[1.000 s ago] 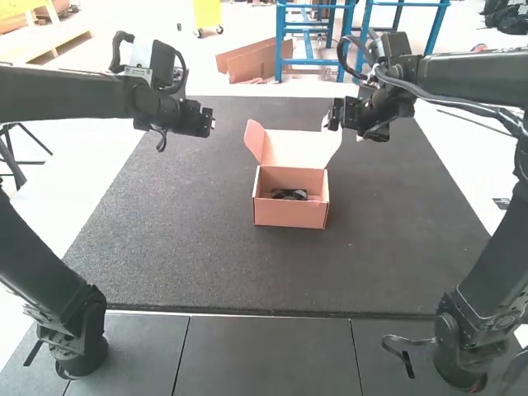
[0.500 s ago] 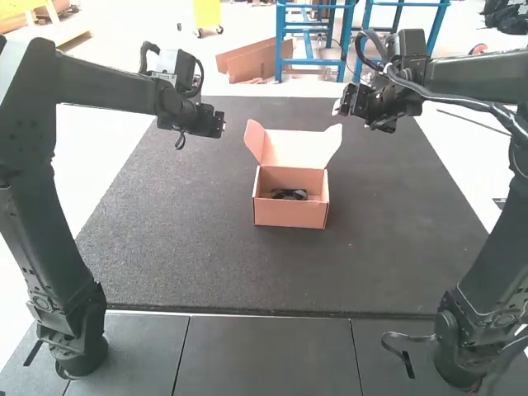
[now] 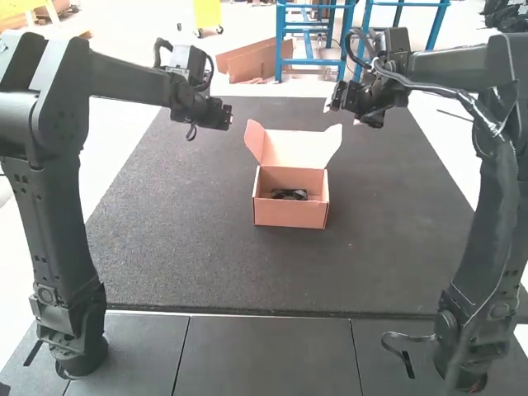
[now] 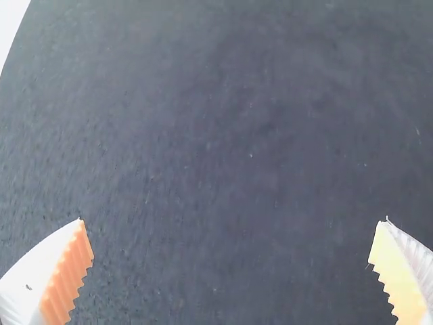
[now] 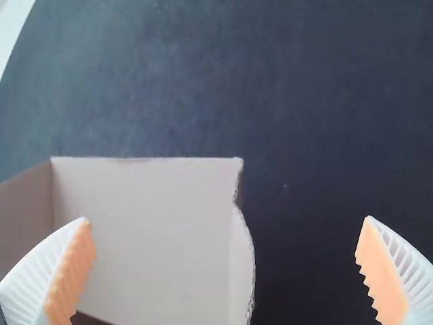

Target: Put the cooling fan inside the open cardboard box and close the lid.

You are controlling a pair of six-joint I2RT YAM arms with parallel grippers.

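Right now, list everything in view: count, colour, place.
mat: one, dark grey, covering the table
box: one, light brown, middle of the mat, its lid standing open at the back
fan: one, black, inside the box
left hand: one, white fingers with orange pads, open, above the mat left of the lid
right hand: one, same colours, open, above the lid's right corner
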